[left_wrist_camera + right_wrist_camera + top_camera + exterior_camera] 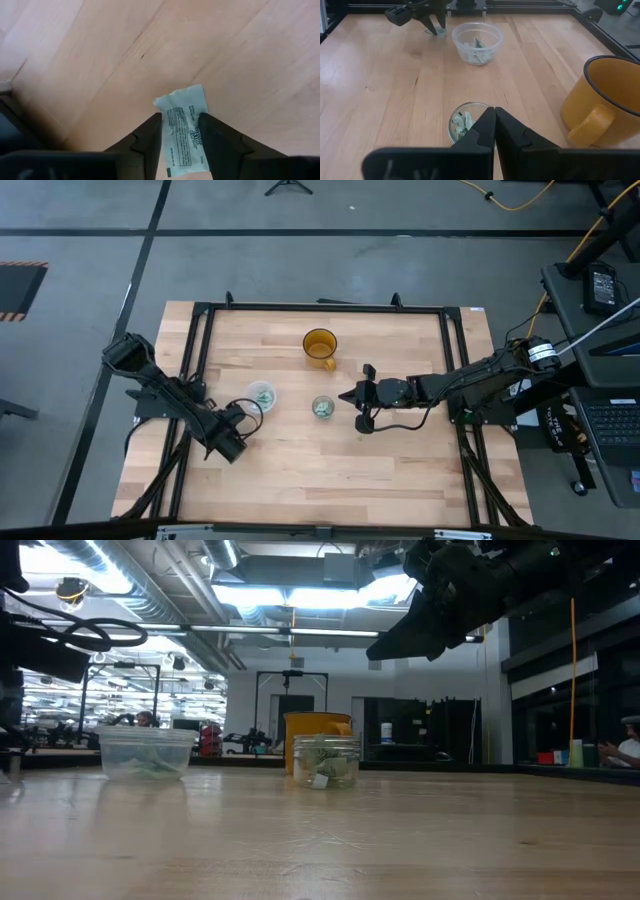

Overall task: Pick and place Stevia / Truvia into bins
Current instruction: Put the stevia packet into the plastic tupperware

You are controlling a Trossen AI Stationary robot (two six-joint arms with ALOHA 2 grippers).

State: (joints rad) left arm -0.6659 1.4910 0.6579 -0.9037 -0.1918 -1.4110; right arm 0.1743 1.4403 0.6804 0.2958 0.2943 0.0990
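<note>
The wooden surface (330, 465) carries three containers near its middle. Largest is the amber mug (320, 347), standing toward the far side with its handle turned to the near side. Next is the clear plastic cup (262, 395), which holds several pale green sachets, and to its right stands the smaller silvery cup (322, 408), also with sachets inside.

The left claw (244, 418) is low over the surface just beside the clear cup, on its near left. Its two fingers (150, 140) are closing around one Stevia sachet (182, 127), which sticks out past the tips on the bare wood.

The right claw (343, 395) hangs above the surface just right of the silvery cup, its fingers pressed together and holding nothing.
</note>
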